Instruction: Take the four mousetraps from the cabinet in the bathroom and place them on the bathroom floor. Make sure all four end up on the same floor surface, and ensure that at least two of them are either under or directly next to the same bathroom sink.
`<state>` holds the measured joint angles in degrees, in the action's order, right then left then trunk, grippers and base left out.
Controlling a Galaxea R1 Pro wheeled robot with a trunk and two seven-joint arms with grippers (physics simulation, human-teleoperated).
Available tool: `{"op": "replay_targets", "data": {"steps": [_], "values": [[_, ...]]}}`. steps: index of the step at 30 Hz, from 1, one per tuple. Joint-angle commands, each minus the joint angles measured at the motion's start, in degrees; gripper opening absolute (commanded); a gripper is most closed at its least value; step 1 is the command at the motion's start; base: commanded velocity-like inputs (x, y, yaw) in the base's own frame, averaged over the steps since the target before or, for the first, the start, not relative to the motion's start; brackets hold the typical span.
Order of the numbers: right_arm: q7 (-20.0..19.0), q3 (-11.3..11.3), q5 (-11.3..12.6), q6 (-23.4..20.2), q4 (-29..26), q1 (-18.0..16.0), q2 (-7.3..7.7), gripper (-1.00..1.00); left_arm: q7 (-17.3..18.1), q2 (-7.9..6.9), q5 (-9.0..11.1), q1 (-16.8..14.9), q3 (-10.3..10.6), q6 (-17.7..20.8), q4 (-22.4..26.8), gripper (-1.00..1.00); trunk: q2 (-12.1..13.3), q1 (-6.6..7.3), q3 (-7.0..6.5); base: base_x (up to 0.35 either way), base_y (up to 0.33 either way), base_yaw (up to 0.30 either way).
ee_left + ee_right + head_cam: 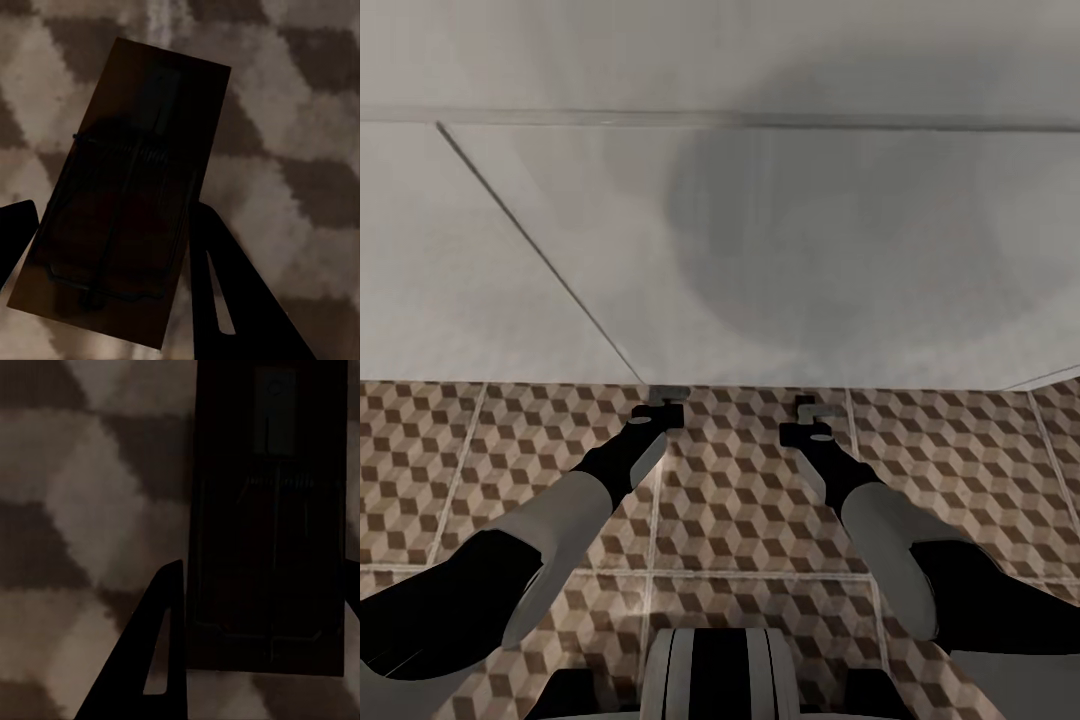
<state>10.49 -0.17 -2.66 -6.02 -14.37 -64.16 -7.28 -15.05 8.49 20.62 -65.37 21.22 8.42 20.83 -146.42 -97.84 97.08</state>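
Both tools hang low over the bathroom floor, close to the foot of a pale grey cabinet. In the head view the left tool and right tool point toward that cabinet, each at the end of a black-and-grey arm. Seen from the left wrist, the left tool's dark fingers clamp one mousetrap by its long edges, wire parts facing the camera. Seen from the right wrist, the right tool's fingers likewise grasp a second mousetrap, with cube-patterned tiles behind it.
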Motion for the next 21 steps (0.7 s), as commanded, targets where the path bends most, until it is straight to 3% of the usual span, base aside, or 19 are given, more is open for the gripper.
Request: {"op": "replay_targets", "data": {"steps": [1,21], "values": [[0.2,0.0,-0.2,-0.4,-0.1,0.0,-0.02,-1.0,-0.5,-0.05,0.4,0.0,0.5,0.3,0.1,-1.0,0.0,0.01,0.03,0.018,0.0,0.0],[0.2,0.0,-0.2,-0.4,0.1,0.0,0.04,-1.0,-0.6,-0.05,0.5,0.0,0.5,0.3,0.1,-1.0,0.0,0.01,0.03,0.002,0.0,0.0]]}}
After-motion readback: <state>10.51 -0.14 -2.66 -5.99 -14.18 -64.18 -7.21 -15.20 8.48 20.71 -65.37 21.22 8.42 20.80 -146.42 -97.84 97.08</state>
